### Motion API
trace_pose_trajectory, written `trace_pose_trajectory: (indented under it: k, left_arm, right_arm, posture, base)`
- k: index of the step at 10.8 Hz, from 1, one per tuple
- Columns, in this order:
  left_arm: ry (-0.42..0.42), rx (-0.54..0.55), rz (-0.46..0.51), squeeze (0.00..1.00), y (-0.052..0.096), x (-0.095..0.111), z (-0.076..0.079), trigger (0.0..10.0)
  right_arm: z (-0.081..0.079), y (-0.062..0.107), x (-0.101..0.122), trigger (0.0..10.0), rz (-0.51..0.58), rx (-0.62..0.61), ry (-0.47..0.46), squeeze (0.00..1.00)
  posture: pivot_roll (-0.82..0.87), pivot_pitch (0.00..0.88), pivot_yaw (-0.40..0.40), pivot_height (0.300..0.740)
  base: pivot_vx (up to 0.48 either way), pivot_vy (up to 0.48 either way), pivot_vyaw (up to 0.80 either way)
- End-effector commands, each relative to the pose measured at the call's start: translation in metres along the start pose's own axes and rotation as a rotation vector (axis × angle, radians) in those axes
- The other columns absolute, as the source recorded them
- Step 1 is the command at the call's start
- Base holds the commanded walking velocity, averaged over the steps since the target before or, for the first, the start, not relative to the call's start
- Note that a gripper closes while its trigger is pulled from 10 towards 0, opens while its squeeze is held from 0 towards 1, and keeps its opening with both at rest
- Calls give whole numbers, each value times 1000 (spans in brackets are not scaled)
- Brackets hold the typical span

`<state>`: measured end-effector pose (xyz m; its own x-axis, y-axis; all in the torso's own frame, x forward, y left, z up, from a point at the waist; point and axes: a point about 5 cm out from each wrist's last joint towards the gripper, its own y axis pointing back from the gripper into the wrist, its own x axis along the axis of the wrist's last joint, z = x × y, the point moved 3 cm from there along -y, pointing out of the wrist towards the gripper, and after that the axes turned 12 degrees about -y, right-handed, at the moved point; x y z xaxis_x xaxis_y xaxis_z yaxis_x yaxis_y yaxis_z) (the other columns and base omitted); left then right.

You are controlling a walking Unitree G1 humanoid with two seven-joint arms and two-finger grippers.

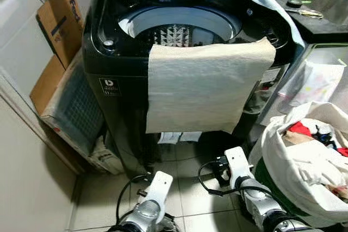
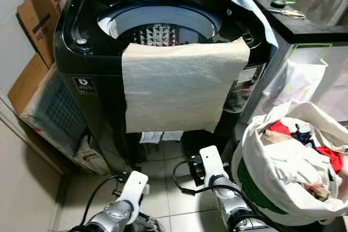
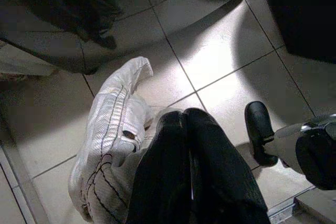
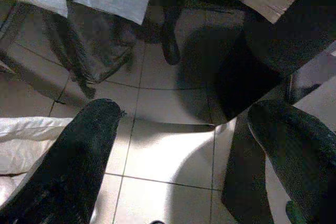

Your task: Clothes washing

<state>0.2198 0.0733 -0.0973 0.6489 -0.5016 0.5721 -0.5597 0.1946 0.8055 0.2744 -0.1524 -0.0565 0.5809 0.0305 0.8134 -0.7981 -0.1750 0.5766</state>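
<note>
Pale floor tiles [image 1: 179,188] lie before one black top-loading washing machine [image 1: 117,96], which stands with its lid open. One beige towel [image 1: 204,85] hangs over its front edge, partly over the drum opening [image 1: 179,25]. On the machine's front is a small white label [image 1: 110,86], too small to read. One cardboard box [image 1: 60,23] leans at the machine's left side; its print cannot be read. At the right stands one white laundry bag [image 1: 296,161], full of mixed clothes. One dark surface [image 1: 321,20] is behind it, carrying scissors [image 1: 305,12].

Both arms hang low near the floor, well below the towel. The left gripper [image 3: 186,150] has its jaws pressed together, holding a white cloth. The right gripper [image 4: 181,145] has its jaws spread, holding nothing.
</note>
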Motion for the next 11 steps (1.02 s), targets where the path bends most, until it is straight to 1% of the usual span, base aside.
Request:
trace_pose_trajectory:
  k: [1, 3, 6, 8, 11]
  left_arm:
    - [-12, 7, 11, 0, 0, 4, -1, 10000]
    - [7, 12, 13, 0, -1, 5, 0, 10000]
    - [25, 11, 5, 0, 0, -2, -6, 10000]
    - [22, 16, 4, 0, 1, -5, -10, 10000]
    - [15, 17, 4, 0, 1, -8, -11, 10000]
  right_arm:
    - [-1, -2, 7, 10000, 27, 0, 2, 0]
    - [-4, -1, 2, 10000, 11, 14, 13, 0]
    - [-3, 0, 2, 10000, 11, 17, 9, 0]
    - [-3, -1, 2, 10000, 10, 17, 12, 0]
    - [-4, -1, 4, 10000, 15, 22, 19, 0]
  posture:
    - [32, 0, 32, 740]
    - [45, 0, 18, 740]
    - [37, 0, 25, 740]
    - [28, 0, 35, 740]
    - [26, 0, 38, 740]
  base:
    - [0, 0, 0]
    - [0, 0, 0]
    - [0, 0, 0]
    - [0, 0, 0]
    - [0, 0, 0]
